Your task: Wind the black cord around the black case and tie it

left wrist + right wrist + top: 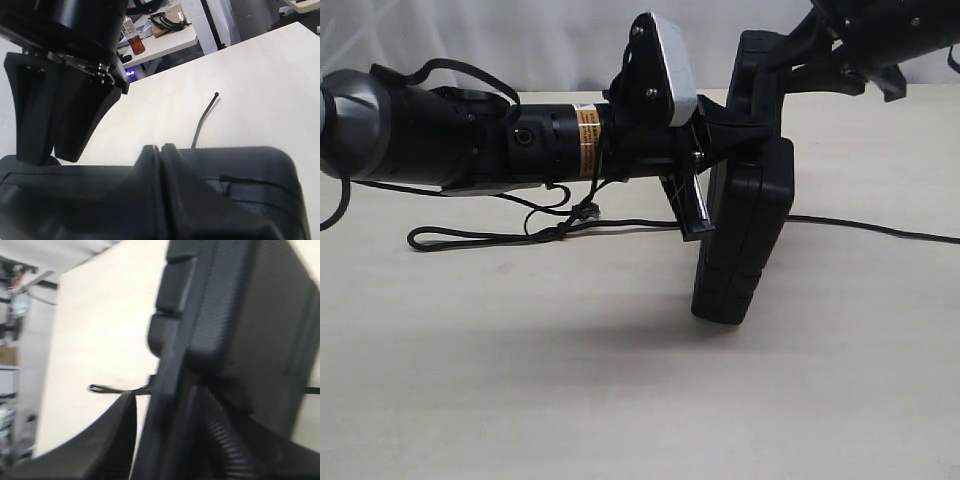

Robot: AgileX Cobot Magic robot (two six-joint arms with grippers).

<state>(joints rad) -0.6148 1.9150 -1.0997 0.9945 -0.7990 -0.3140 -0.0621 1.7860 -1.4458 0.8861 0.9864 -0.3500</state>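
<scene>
From the left, the left arm [470, 140] lies level over the desk [620, 400]. The left end effector [696, 218] is pressed together just beside the black case [748, 245]; whether it pinches anything I cannot tell. The one black cord [490, 237] lies along the desk, roughly parallel to its far edge. It has a knot [570, 226] in it, passes behind the case and reappears toward the right edge. The single case stands on end, edge-on, with the right end effector [760, 70] part open around its top. Only the left wrist view shows the cord's knobbed end beyond the case, and a bottle [134, 42] on a second desk. The right wrist view shows fingers [110, 447] straddling the case's rim. Two arms in all.
</scene>
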